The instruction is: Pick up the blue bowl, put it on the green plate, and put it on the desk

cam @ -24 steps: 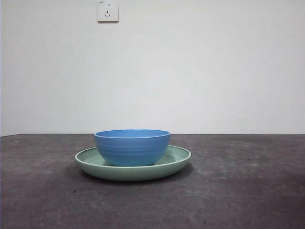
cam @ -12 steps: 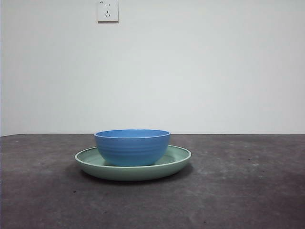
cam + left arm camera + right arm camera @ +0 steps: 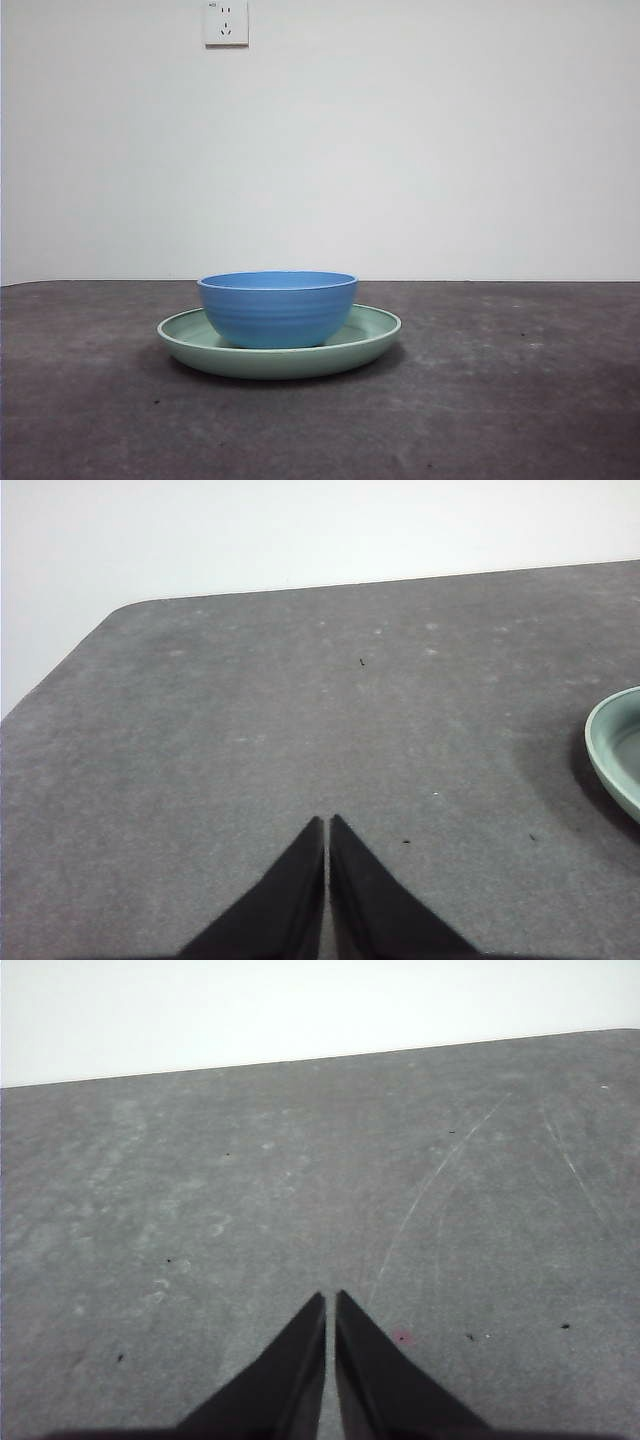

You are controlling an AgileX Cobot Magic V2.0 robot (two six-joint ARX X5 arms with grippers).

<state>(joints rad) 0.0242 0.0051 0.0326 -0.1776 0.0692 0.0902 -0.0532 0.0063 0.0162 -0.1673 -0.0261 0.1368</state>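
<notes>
Now, left gripper: jaws closed, empty, above bare desk, green plate nearby.
Right gripper: jaws closed, empty, over desk.
Blue bowl: on plate.

Bowl sitting upright in the middle of the plate, plate lying flat on the surface, wall socket hanging on the wall behind and above the plate, slightly to its left

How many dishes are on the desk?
2: the blue bowl stands in the middle of the green plate, which lies on the desk. No other dish shows in any view.
</notes>
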